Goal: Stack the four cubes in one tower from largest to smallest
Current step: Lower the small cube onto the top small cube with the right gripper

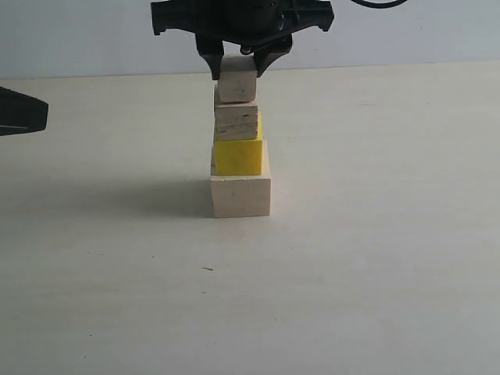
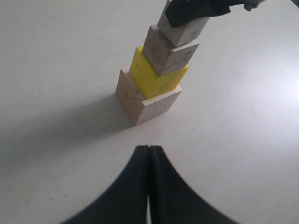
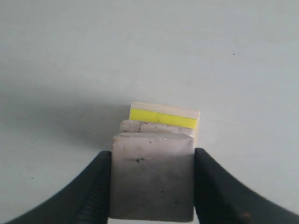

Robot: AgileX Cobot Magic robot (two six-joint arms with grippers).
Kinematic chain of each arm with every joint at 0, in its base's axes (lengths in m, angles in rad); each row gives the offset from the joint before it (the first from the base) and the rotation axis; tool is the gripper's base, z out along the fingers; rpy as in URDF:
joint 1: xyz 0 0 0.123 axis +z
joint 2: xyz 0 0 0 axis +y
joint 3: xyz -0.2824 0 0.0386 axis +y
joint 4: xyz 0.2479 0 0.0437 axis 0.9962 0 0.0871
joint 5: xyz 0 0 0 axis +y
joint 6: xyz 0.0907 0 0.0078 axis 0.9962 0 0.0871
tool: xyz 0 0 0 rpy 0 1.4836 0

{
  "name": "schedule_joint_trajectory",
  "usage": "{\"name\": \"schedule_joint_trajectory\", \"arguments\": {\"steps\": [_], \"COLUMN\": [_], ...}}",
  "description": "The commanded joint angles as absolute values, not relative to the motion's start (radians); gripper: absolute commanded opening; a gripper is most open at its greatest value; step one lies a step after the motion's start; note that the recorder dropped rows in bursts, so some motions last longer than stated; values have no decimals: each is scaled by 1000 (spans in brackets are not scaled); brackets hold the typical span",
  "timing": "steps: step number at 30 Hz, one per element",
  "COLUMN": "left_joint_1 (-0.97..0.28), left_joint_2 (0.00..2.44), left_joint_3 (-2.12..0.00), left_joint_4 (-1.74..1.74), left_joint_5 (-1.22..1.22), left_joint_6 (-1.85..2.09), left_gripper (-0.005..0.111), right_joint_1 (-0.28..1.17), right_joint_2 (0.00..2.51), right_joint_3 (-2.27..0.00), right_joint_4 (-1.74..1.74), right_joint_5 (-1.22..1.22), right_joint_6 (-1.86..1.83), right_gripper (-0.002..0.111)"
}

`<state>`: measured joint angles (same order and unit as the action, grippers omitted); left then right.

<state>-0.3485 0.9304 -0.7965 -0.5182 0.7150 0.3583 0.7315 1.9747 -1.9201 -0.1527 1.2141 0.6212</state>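
A pale, matte worktop [image 1: 375, 258] fills nearly the whole exterior view and meets a plain light wall [image 1: 78, 35] along its far edge. By the worktop's left edge the left gripper [image 1: 22, 111] pokes into view, well apart from the cubes, its two dark fingers [image 2: 135, 186] pressed together with no gap and nothing between them. A soft shadow lies on the bare surface between it and the tower [image 1: 234, 168]. The tower stands about midway between the left and right edges, with open surface all round its base. The largest cube [image 1: 241, 196], pale wood, sits on the worktop; the yellow cube [image 1: 238, 158] rests on it, the plywood cube [image 1: 237, 123] on that, each set slightly off square. On top is the smallest cube [image 1: 237, 80], pinched by the right gripper [image 1: 238, 66], which comes down from above with one dark finger [image 3: 93, 186] against each side; whether this cube's weight is on the plywood cube cannot be told. To the right the worktop runs bare to its right edge
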Motion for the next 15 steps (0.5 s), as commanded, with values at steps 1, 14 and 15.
{"name": "schedule_joint_trajectory", "arguments": {"steps": [1,14,15], "left_joint_1": [-349,-349,-349], "left_joint_2": [925,925,925], "left_joint_3": [-795,-795,-795], "left_joint_4": [-527,-527,-527], "left_joint_5": [719,719,719], "left_joint_6": [361,361,361], "left_gripper": [0,0,0], "right_joint_1": [733,733,733], "right_joint_2": [1973,1973,1973], "right_joint_3": [-1926,-1926,-1926], "right_joint_4": [-157,-157,-157], "right_joint_5": [1205,1192,1198], "right_joint_6": [631,633,633], "right_gripper": [42,42,42]}}
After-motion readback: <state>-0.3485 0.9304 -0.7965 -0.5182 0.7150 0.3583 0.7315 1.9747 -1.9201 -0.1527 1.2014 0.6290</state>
